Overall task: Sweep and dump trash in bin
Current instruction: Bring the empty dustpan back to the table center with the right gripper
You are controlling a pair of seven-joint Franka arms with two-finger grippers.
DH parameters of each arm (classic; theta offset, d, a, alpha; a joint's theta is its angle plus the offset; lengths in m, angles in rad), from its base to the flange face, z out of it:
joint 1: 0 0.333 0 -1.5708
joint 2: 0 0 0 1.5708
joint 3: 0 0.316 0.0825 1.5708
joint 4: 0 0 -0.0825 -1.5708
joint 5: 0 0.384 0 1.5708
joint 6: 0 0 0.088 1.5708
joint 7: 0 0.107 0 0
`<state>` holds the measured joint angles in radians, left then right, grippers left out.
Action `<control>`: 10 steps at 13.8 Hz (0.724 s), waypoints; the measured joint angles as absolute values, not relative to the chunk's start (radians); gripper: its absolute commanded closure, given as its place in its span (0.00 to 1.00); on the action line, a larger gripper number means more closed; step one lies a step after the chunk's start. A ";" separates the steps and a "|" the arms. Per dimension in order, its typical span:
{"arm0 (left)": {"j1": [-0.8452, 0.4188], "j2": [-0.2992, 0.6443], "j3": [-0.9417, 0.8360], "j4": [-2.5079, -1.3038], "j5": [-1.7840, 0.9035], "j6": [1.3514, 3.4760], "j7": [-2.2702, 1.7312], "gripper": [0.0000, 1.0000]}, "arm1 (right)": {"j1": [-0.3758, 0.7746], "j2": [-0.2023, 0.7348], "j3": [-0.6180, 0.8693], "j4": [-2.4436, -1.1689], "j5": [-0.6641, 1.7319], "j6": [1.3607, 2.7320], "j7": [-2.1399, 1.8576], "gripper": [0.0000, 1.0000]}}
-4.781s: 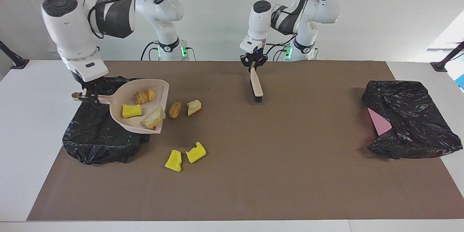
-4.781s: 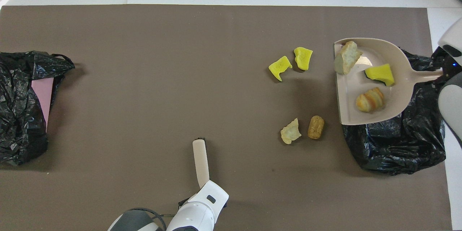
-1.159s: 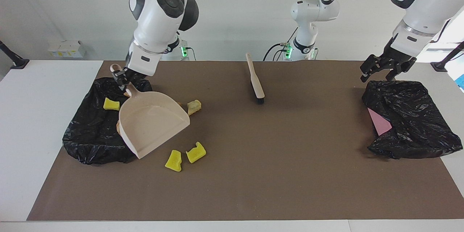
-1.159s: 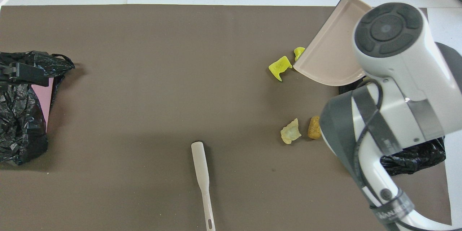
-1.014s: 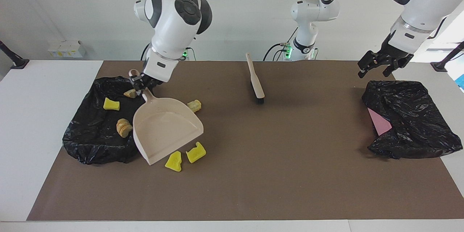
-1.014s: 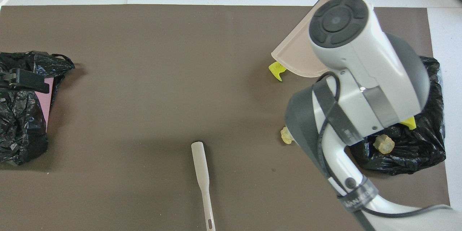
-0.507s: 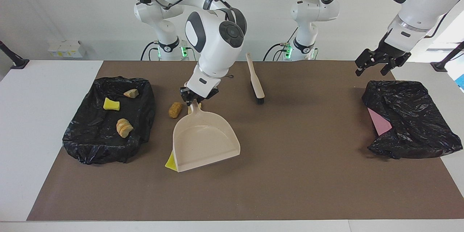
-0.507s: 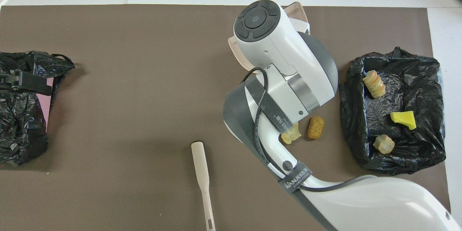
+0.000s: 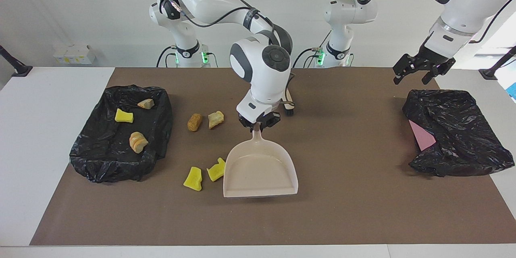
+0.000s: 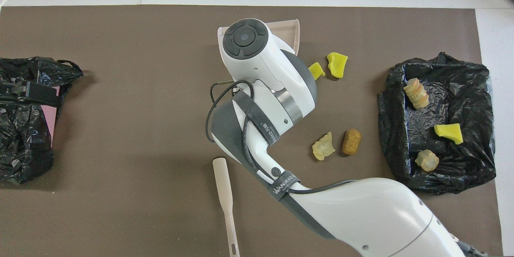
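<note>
Clamped on the thin handle of the dustpan [image 9: 260, 168], the right gripper [image 9: 258, 125] is seen at mid-table, and the pan is held mouth away from the robots, its lip still above the mat, judged to be readied for another load. Nearest the robots, the brush [image 10: 224, 192] is left lying flat, unheld, its slim pale handle smooth. Farther out, two tan, crusty lumps [image 9: 194, 122] [image 9: 215, 119] lie on the brown mat [image 9: 363, 209]; farthest, two yellow spongy chunks [image 9: 193, 178] [image 9: 216, 169] lie just beside the pan. Three scraps are already held in the bin [image 9: 100, 161] with its crinkled black liner, at the right arm's end. Over the second black-lined bin [image 9: 463, 137], the left gripper [image 9: 417, 72] waits with fingers spread, empty.
</note>
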<state>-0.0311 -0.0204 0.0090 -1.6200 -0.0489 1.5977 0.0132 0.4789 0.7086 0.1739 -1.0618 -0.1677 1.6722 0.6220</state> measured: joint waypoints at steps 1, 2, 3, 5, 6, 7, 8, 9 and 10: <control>-0.033 -0.020 0.005 -1.620 -0.049 1.598 0.014 0.00 | 0.495 0.730 0.174 -1.054 -0.154 1.701 0.653 1.00; -0.035 -0.020 0.002 -1.620 -0.049 1.598 0.014 0.00 | 0.507 0.749 0.174 -1.048 -0.142 1.728 0.686 1.00; -0.036 -0.020 -0.001 -1.620 -0.049 1.598 0.014 0.00 | 0.515 0.766 0.174 -1.041 -0.134 1.749 0.709 1.00; -0.041 -0.020 -0.002 -1.620 -0.044 1.598 0.015 0.00 | 0.528 0.797 0.174 -1.026 -0.126 1.773 0.730 1.00; -0.044 -0.020 -0.002 -1.620 -0.031 1.598 0.017 0.00 | 0.536 0.811 0.174 -1.019 -0.124 1.787 0.739 1.00; -0.048 -0.020 -0.003 -1.620 -0.018 1.598 0.019 0.00 | 0.542 0.820 0.175 -1.016 -0.117 1.793 0.742 1.00; -0.050 -0.019 -0.004 -1.620 -0.011 1.598 0.021 0.00 | 0.546 0.826 0.177 -1.013 -0.100 1.795 0.742 1.00; -0.051 -0.019 -0.005 -1.620 -0.008 1.598 0.023 0.00 | 0.547 0.828 0.180 -1.010 -0.088 1.796 0.742 1.00; -0.052 -0.018 -0.005 -1.620 -0.007 1.598 0.023 0.00 | 0.547 0.828 0.183 -1.009 -0.083 1.796 0.742 1.00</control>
